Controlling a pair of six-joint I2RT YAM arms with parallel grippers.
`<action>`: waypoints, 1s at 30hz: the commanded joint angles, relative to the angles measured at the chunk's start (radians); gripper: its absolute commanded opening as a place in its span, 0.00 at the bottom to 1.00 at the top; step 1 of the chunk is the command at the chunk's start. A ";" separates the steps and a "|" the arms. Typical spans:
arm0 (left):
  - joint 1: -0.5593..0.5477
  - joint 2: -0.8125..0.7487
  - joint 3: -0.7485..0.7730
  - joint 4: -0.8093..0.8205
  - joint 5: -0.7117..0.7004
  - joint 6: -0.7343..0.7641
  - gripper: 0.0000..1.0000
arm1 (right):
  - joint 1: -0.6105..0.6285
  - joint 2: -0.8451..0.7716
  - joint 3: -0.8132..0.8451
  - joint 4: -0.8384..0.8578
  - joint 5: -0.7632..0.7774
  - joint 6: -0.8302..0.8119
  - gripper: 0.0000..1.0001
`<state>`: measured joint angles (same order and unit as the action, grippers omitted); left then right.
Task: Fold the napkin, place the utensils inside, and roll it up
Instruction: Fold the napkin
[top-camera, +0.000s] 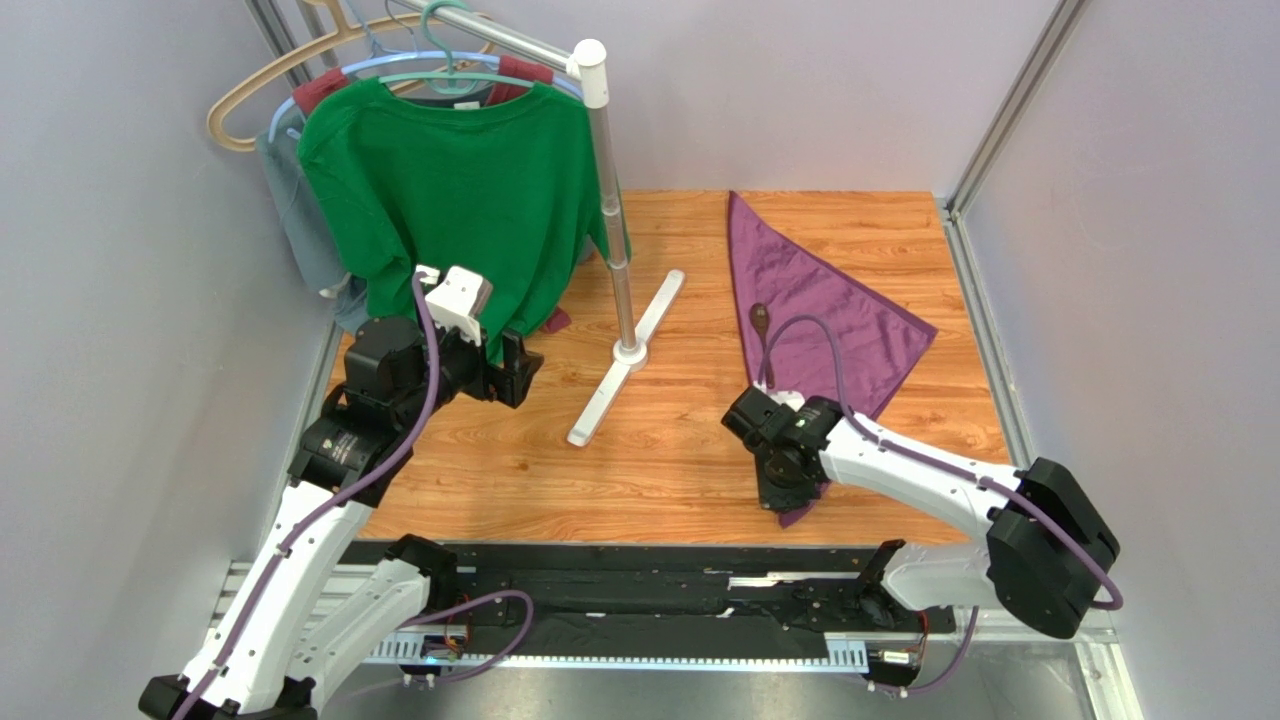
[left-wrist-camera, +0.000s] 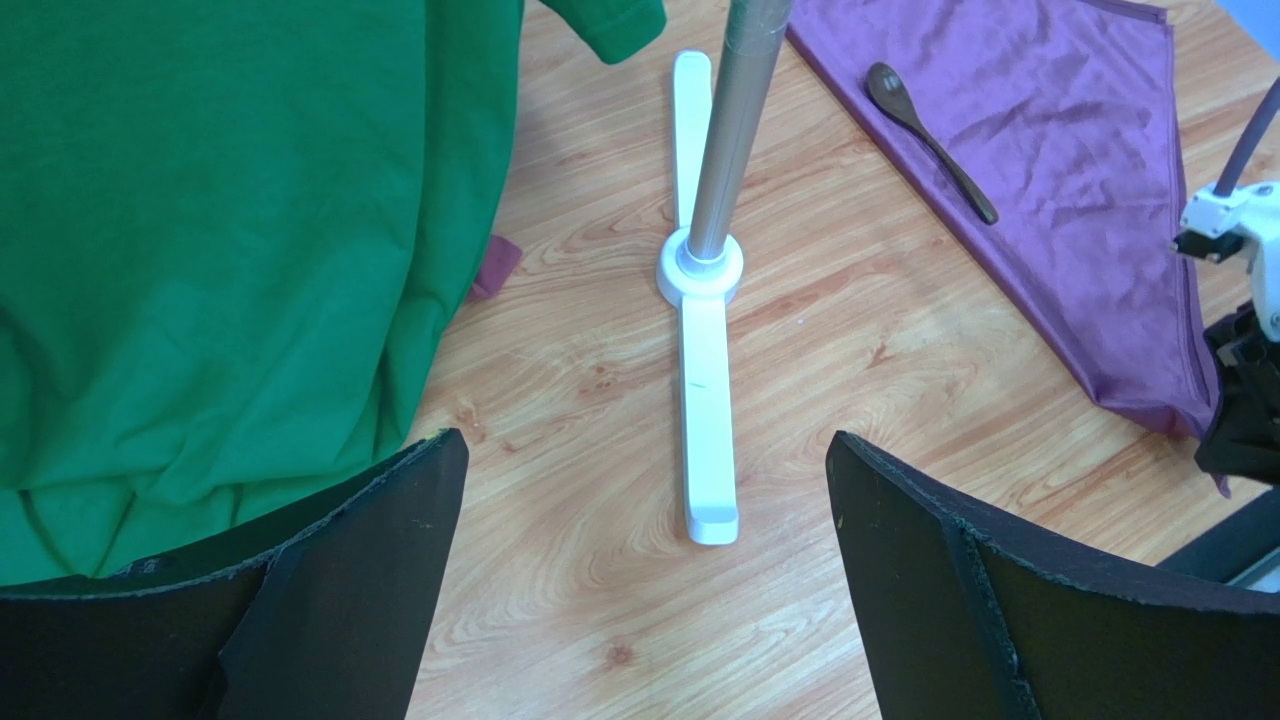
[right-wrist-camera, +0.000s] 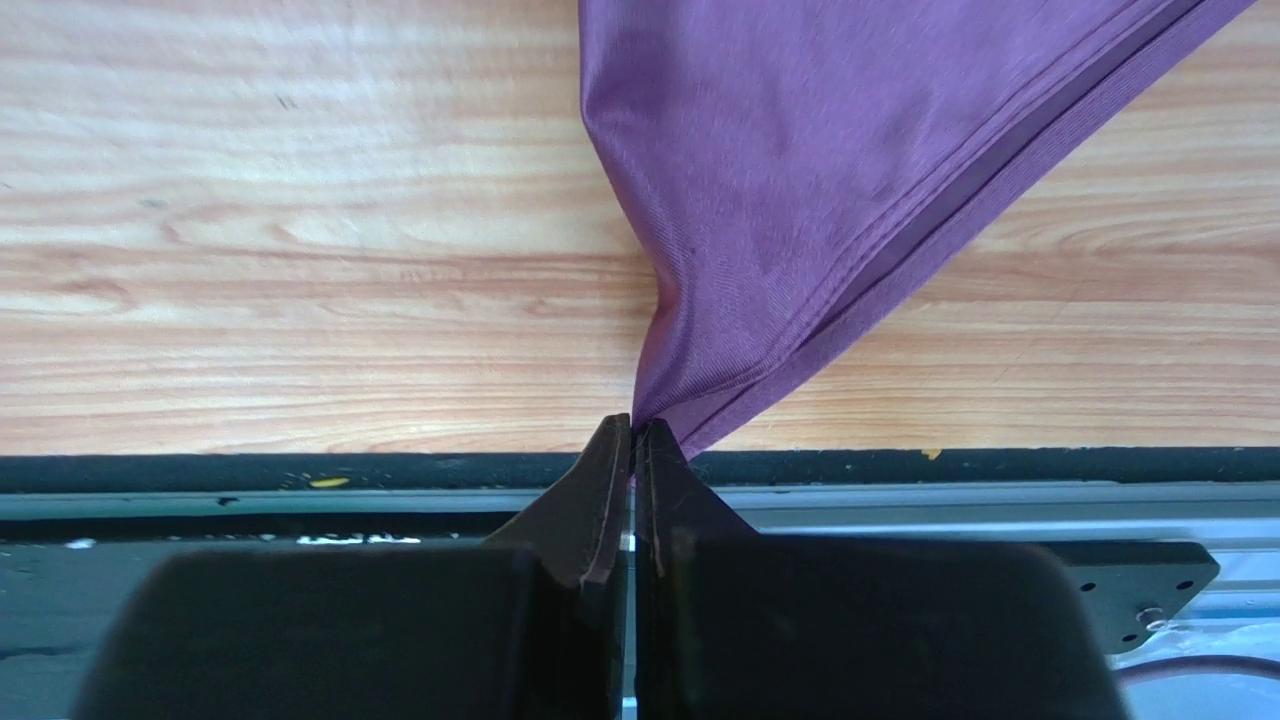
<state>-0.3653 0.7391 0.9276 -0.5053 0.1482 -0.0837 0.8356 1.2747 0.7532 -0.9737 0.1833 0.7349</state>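
At the near edge, right end effector (right-wrist-camera: 633, 444) pinches the napkin (right-wrist-camera: 842, 180), corner hidden; left end effector (left-wrist-camera: 643, 450) spread.

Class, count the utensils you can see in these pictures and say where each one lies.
1. A dark spoon lies on the purple napkin, near its edge facing the clothes rack. More could be hidden under the cloth.

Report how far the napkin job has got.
Done: the napkin looks folded into a triangle, with the spoon lying on it. In hand: the right fingers are shut on its near corner. To do: no roll yet; the left fingers stand open, empty, beside the green shirt.
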 joint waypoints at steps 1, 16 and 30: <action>0.005 -0.012 -0.006 0.022 -0.001 -0.008 0.99 | -0.041 0.011 0.083 -0.025 0.067 -0.048 0.00; 0.005 -0.003 -0.004 0.017 -0.016 -0.001 0.99 | -0.231 0.274 0.374 0.102 0.182 -0.370 0.00; 0.005 0.023 -0.006 0.014 -0.035 0.007 0.99 | -0.329 0.543 0.656 0.239 0.177 -0.546 0.00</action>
<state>-0.3653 0.7559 0.9276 -0.5053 0.1215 -0.0826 0.5243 1.7683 1.3205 -0.8036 0.3336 0.2607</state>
